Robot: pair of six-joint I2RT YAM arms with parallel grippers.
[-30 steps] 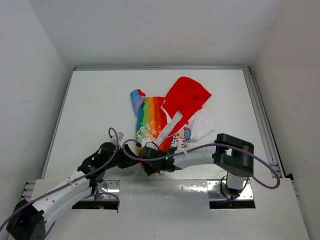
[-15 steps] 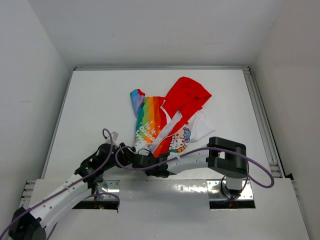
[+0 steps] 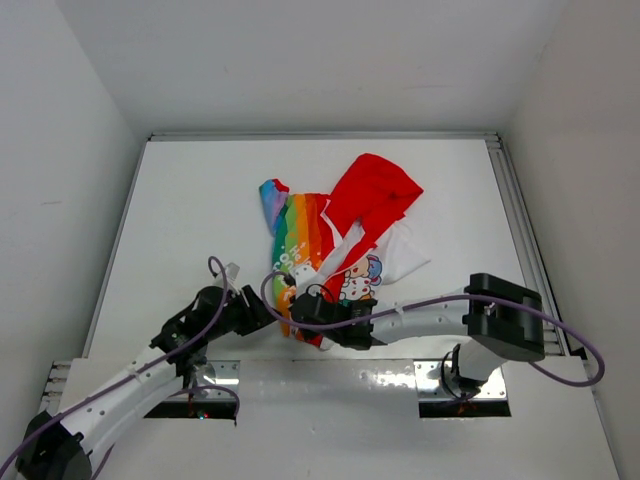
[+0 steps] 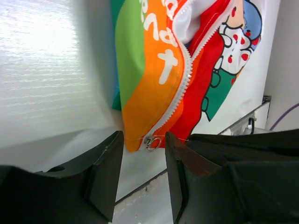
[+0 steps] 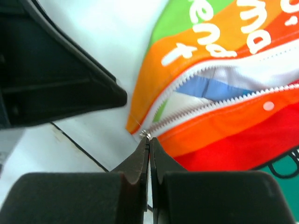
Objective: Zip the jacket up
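The right gripper (image 5: 148,143) has its jaws pressed flat together, tips meeting right at the small metal zipper pull (image 5: 144,135) at the bottom hem of the jacket (image 3: 300,238); whether they have actually caught the pull I cannot tell. The left gripper (image 4: 144,139) stands with jaws spread either side of that same hem corner, touching nothing. The two rows of zipper teeth (image 4: 181,86) part just above the pull, so the front is open. The jacket lies rumpled in the middle of the table (image 3: 190,220), hem toward the arms, red hood (image 3: 375,190) at the far side. To do this step well, I judge the left should clamp the hem just beside the pull and pin it, while the right draws the pull straight along the teeth toward the hood, fabric kept taut. Count: one jacket, one pull, two tooth rows, two grippers.
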